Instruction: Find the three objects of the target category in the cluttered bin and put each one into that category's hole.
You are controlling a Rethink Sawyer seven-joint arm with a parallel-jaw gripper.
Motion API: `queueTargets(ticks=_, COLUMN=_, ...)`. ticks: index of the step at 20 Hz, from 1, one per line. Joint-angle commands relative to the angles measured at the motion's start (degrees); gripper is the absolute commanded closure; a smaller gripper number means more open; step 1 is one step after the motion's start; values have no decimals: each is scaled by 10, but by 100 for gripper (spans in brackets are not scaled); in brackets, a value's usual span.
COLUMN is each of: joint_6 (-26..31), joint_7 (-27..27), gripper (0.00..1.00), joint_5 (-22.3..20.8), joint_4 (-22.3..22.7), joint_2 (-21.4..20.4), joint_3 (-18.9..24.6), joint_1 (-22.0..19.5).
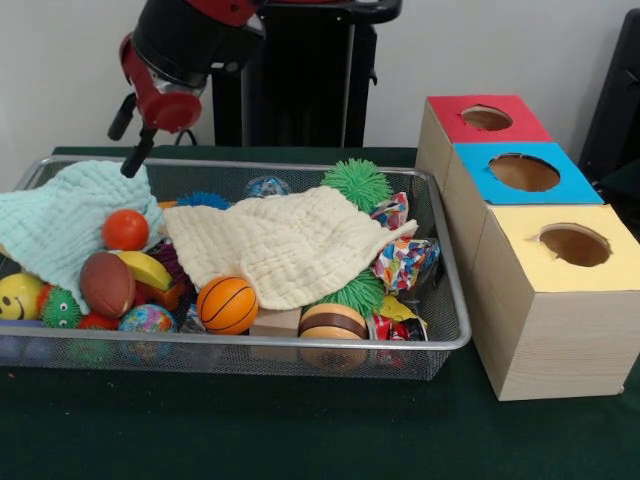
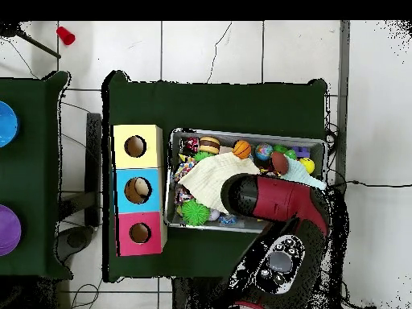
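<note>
The silver wire-mesh bin [image 1: 300, 345] lies at the left of the green table and also shows in the overhead view [image 2: 241, 135]. A mint cloth [image 1: 60, 225] and a cream cloth [image 1: 290, 245] cover much of its contents. No plush animal toy shows; any are hidden. My gripper [image 1: 133, 160] hangs from the red and black arm [image 1: 185, 45] at the bin's far left, its tip at the mint cloth's top edge. In the overhead view the arm [image 2: 273, 201] covers the gripper.
Three wooden boxes stand right of the bin, each with a hole in its top: red [image 1: 485, 118], blue [image 1: 525, 172] and yellow [image 1: 575, 245]. The bin holds a basketball [image 1: 227, 304], an orange ball [image 1: 125, 230], a brown football [image 1: 106, 284] and green spiky balls [image 1: 357, 183].
</note>
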Motion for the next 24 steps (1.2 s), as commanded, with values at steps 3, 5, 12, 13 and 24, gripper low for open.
queueTargets(ticks=3, joint_6=-34, joint_7=35, gripper=0, joint_5=-11, joint_4=-7, joint_2=65, joint_3=54, joint_1=8)
queueTargets(ticks=5, joint_6=-51, joint_7=50, gripper=0, joint_5=-7, joint_4=-6, joint_2=87, joint_3=51, joint_1=7)
queueTargets(ticks=12, joint_6=-90, joint_7=80, gripper=0, joint_5=-3, joint_4=-28, joint_2=155, joint_3=19, joint_1=9)
queueTargets(ticks=13, joint_6=-103, joint_7=81, gripper=0, joint_5=-1, joint_4=-29, joint_2=162, joint_3=16, joint_1=7)
queueTargets(ticks=24, joint_6=-180, joint_7=72, gripper=0, joint_5=19, joint_4=-60, joint_2=228, joint_3=-10, joint_1=-12)
